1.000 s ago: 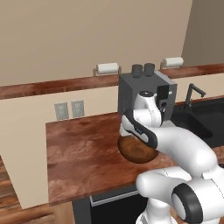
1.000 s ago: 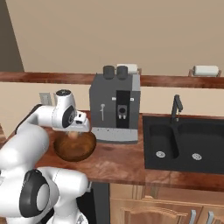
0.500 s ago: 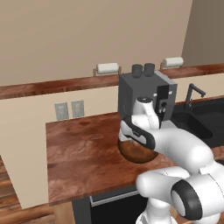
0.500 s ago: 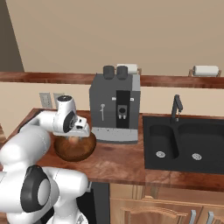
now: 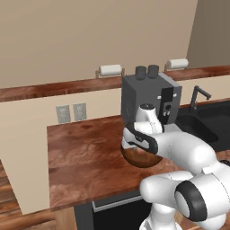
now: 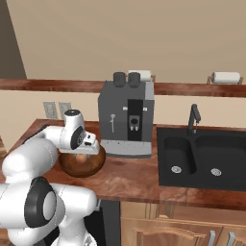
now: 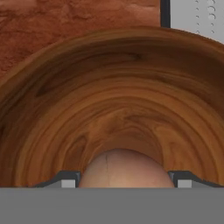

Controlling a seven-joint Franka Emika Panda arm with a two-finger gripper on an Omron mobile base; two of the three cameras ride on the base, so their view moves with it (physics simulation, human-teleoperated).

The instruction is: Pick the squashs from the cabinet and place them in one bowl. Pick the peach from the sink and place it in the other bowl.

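Observation:
The other bowl (image 5: 139, 158) (image 6: 81, 166), glossy dark brown, stands on the wooden counter in front of the coffee machine. My gripper (image 5: 137, 143) (image 6: 89, 145) (image 7: 124, 179) hangs just inside its rim and points down into it. In the hand view the peach (image 7: 124, 168) sits between the two fingertips (image 7: 68, 180), over the bowl's ringed brown inside (image 7: 113, 87). The gripper is shut on the peach. A bit of orange peach (image 6: 82, 156) shows under the hand. To the right lies the black sink (image 6: 202, 158) (image 5: 202, 126). The squashs, the cabinet and their bowl are out of view.
A grey coffee machine (image 5: 150, 96) (image 6: 127, 120) stands right behind the bowl, close to my hand. A black faucet (image 6: 193, 117) rises behind the sink. Paper towel rolls (image 5: 110, 70) (image 6: 226, 77) lie on the back ledge. Wall outlets (image 5: 72, 112) sit left of the machine.
My hand has come down a little with the peach, closer into the dark brown bowl. The bowl and the base have stayed put.

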